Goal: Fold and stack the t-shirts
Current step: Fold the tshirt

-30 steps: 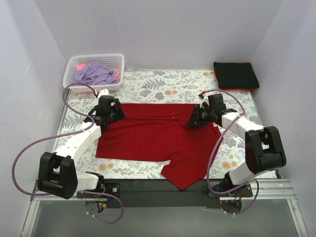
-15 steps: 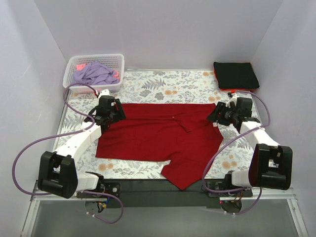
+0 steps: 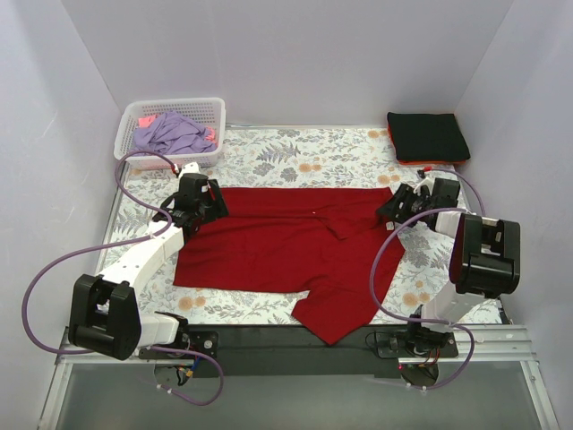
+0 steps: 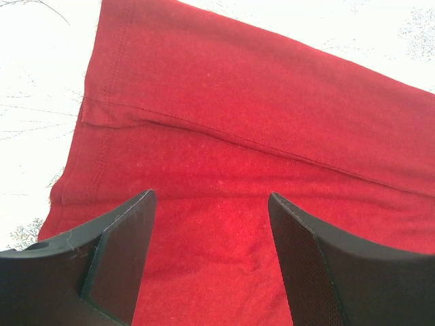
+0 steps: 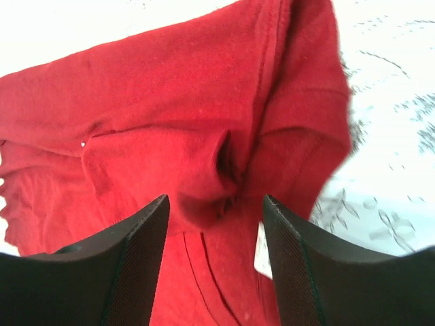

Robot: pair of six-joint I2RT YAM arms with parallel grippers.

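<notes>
The deep-red t-shirt [image 3: 286, 246] lies spread on the floral cloth, its right sleeve folded inward over the body and one corner hanging toward the front edge. My left gripper [image 3: 213, 204] hovers open over the shirt's left sleeve area [image 4: 224, 156], nothing between its fingers [image 4: 126, 251]. At the shirt's right edge my right gripper [image 3: 390, 208] stands open; below it is a puckered fold of red cloth [image 5: 217, 170] and a small white label [image 5: 262, 252]. A folded black t-shirt [image 3: 428, 136] rests on an orange-red one at the back right.
A white lattice basket [image 3: 208, 109] at the back left holds a lavender shirt [image 3: 170, 134] and a bit of pink one [image 3: 145, 120]. Grey walls close in three sides. The floral cloth [image 3: 295, 161] shows behind the red shirt.
My right gripper has opened, let go of the red cloth and drawn back to the right edge of the shirt. The folded sleeve stays on the shirt. The left arm has not moved.
</notes>
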